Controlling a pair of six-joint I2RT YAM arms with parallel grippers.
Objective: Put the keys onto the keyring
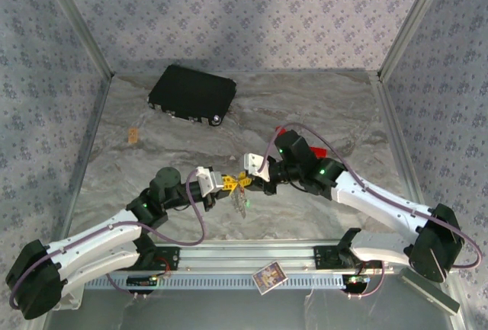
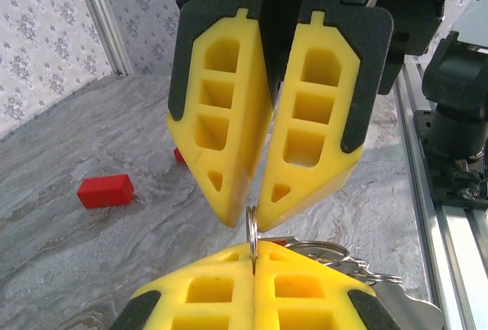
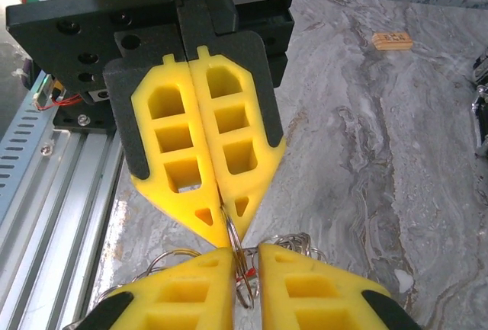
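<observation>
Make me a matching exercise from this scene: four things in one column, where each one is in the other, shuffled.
Things:
1. black case
2. keyring
3. picture card
4. tan chip

Places:
A. on the near rail between the arm bases
B. pinched by the left fingers, between the open right fingers
C. far end of the table, left of centre
D. on the table by the left wall

Pairs: 1-C, 2-B, 3-A, 4-D
</observation>
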